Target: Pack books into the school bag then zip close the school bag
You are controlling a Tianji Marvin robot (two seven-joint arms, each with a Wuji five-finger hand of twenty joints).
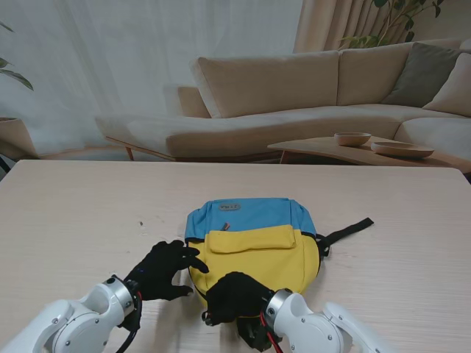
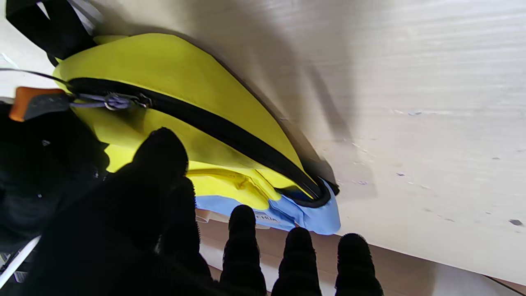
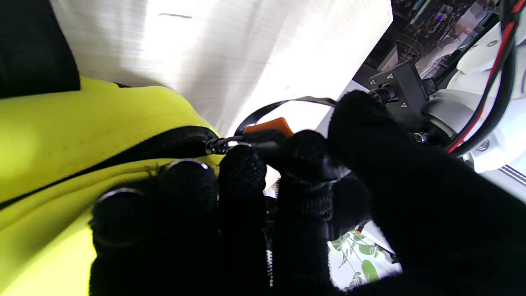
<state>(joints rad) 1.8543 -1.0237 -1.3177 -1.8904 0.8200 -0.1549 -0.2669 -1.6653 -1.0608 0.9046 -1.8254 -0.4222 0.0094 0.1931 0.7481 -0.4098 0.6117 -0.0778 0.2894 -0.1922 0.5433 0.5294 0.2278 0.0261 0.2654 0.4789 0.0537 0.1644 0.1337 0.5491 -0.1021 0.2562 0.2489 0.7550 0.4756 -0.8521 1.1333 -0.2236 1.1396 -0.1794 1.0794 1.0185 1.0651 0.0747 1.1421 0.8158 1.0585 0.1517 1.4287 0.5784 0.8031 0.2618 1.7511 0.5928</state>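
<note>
The right hand (image 1: 234,296) pinches the orange zip pull (image 3: 269,124) at the bag's (image 1: 254,246) near edge. The left hand (image 1: 165,269), fingers spread and holding nothing, moves at the bag's left side.

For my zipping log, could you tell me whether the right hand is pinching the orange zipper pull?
Yes, in the right wrist view the right hand closes its fingertips on the orange zipper pull at the yellow bag.

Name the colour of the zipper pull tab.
Orange zipper pull tab, clearest in the right wrist view.
</note>
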